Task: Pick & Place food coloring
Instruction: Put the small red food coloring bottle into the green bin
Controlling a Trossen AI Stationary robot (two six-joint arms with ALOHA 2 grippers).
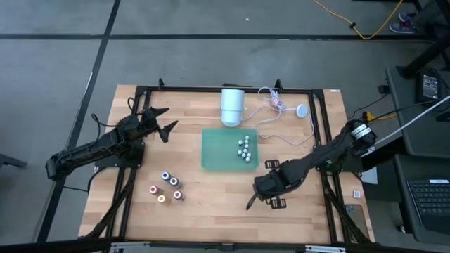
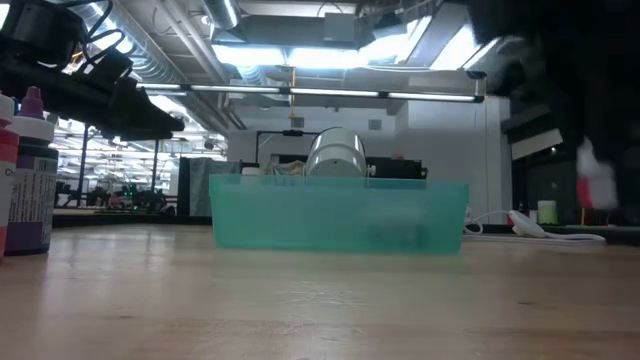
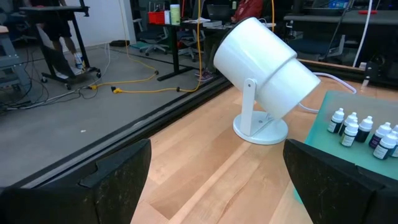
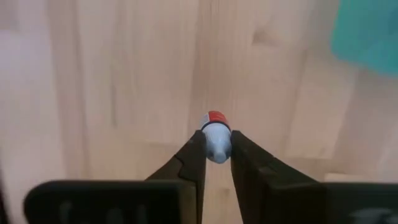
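Several tiny food coloring bottles (image 1: 166, 187) with blue, red, orange and yellow tops stand upright on the wood, near the table's front left; two of them show in the low view (image 2: 25, 185). My right gripper (image 1: 252, 202) hovers near the table's front, right of that group, shut on one more bottle with a white top and a red label (image 4: 216, 138). A green tray (image 1: 219, 156) in the table's middle holds several small white-topped bottles (image 1: 244, 147). My left gripper (image 1: 163, 121) waits open at the far left, facing the large white cylinder (image 3: 267, 68). My right gripper pinches the small bottle by its white top (image 4: 217, 148) between the two fingertips (image 4: 194, 152). The bottle lies along the fingers, and its red-labelled body (image 4: 216, 117) sticks out past their ends. The fingers point almost straight down. It appears lifted clear of the wood (image 2: 595, 182).
The white cylinder (image 1: 232, 105) stands on its round base at the far edge, just behind the tray. A white cable with small pucks (image 1: 281, 116) loops at the far right. Black frame rails (image 1: 133, 176) run along the table's sides. Bare wood (image 1: 218, 193) lies between the bottle group and my right gripper.
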